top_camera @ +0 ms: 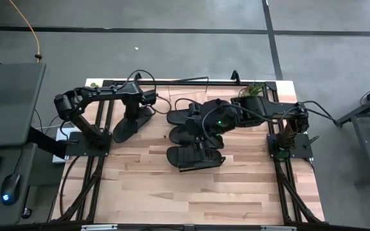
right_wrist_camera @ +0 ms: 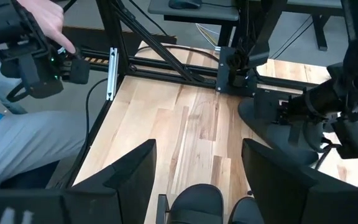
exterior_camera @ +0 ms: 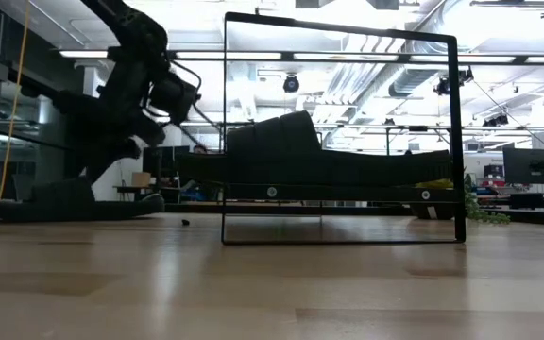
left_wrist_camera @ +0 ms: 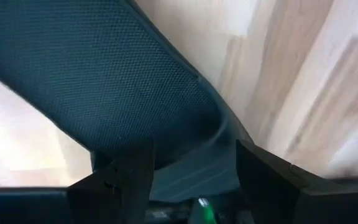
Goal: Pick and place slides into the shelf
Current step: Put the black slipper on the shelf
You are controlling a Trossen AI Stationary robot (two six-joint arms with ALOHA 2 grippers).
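Matte black ribbed-strap slide sandals: three [top_camera: 194, 138] clustered mid-table under the right arm, a fourth [top_camera: 132, 123] at the table's left, under the left arm. Shelf with thin black wire frame [exterior_camera: 456, 142] stands on the table; whether a sandal already sits on it, cannot tell. Left gripper [top_camera: 133, 115] is down on the left slide, fingers [left_wrist_camera: 126, 186] part open either side of the sole edge, not yet gripping it, seen close in left wrist view. Right gripper [right_wrist_camera: 197, 168] hovers above the cluster, jaws part open, empty. A person's hand [right_wrist_camera: 48, 22] is beyond the table. Judgement: lift the slide level, clear the table before swinging toward the shelf, keep the sole flat, avoid the right arm.
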